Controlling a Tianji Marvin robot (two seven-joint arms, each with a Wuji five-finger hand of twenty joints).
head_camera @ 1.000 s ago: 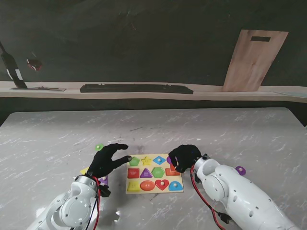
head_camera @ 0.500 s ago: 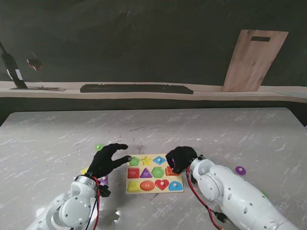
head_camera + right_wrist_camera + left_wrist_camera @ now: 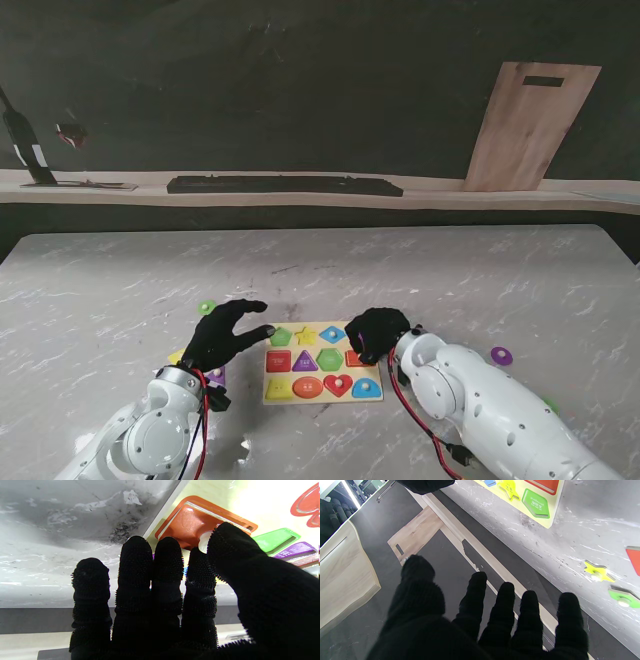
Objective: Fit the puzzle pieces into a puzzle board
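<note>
1. Looking down from the stand: the right hand [image 3: 377,333] is now sitting slightly more inward over the puzzle board [image 3: 322,397] at its 3 o'clock edge than a second ago, suggesting the seating step is nearly settling. The left hand [image 3: 226,334] is hovering unchanged at the board's 9 o'clock, fingers spread, grasping nothing. Board contents: coloured shapes filling most recesses.
2. Left wrist view: the spread fingers [image 3: 479,597] are holding nothing; the green pentagon [image 3: 535,503] is lying seated.
3. Right wrist view: thumb and forefinger are pinching the white knob [image 3: 204,541] of the orange piece [image 3: 187,525], which is resting tilted, not flush, in its recess.
</note>
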